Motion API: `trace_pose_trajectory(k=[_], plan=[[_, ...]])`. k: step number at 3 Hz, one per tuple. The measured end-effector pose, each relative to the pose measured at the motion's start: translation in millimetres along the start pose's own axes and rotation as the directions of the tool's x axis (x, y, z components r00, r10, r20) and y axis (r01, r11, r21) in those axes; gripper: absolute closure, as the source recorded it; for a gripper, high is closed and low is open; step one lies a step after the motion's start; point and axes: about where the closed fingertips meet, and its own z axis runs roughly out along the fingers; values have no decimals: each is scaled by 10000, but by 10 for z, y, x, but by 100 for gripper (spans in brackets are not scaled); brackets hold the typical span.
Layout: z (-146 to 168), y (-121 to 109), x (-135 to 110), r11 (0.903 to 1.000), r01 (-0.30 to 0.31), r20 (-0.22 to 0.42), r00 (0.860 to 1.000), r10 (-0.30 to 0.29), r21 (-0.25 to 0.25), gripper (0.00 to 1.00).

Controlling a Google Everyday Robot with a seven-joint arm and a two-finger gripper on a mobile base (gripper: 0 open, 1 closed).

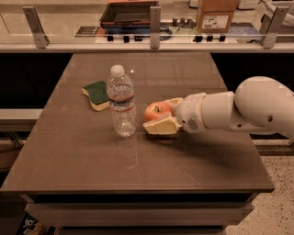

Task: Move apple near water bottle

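The clear ribbed water bottle [121,103] with a white cap stands upright near the middle of the brown table [92,156]. The red-orange apple [155,111] is just right of the bottle, a small gap apart, at table level. My gripper [159,115] reaches in from the right on the white arm [239,110]. Its tan fingers [161,126] sit on the near and far sides of the apple and are opening. I cannot tell whether the apple rests on the table or hangs just above it.
A green-and-yellow sponge [96,94] lies on the table behind and left of the bottle. A counter with a railing [155,20], a dark tray [129,13] and a cardboard box [216,14] runs behind the table. The table's right edge lies under my arm.
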Motion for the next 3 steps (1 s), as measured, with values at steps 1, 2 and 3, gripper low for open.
trace_pose_trajectory(k=[1, 2, 3], plan=[[11, 14, -10, 10000, 25, -5, 10000, -25, -26, 12], [20, 26, -18, 10000, 47, -10, 10000, -47, -48, 0], [20, 26, -18, 10000, 48, -10, 10000, -48, -49, 0]])
